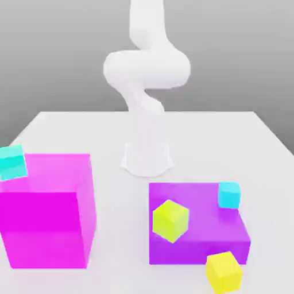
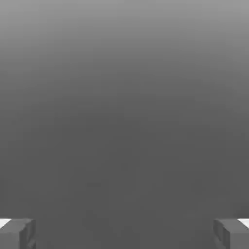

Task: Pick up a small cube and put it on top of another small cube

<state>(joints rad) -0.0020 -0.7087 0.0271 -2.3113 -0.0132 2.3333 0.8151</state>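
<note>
Several small cubes lie on the white table. A lime cube (image 1: 170, 220) and a cyan cube (image 1: 228, 194) rest on a low purple block (image 1: 198, 241). A yellow cube (image 1: 224, 271) sits by that block's front corner. Another cyan cube (image 1: 11, 162) sits at the back corner of a tall magenta block (image 1: 46, 212) on the exterior view's left. My gripper (image 2: 124, 233) is open: its grey fingertips (image 2: 17, 233) stand far apart with nothing between them, facing a plain grey background.
The white arm (image 1: 146, 69) rises from its base (image 1: 147, 158) at the table's middle and leaves the picture at the top. The table's bare surface (image 1: 229, 138) stretches behind the blocks, and a gap separates the magenta and purple blocks.
</note>
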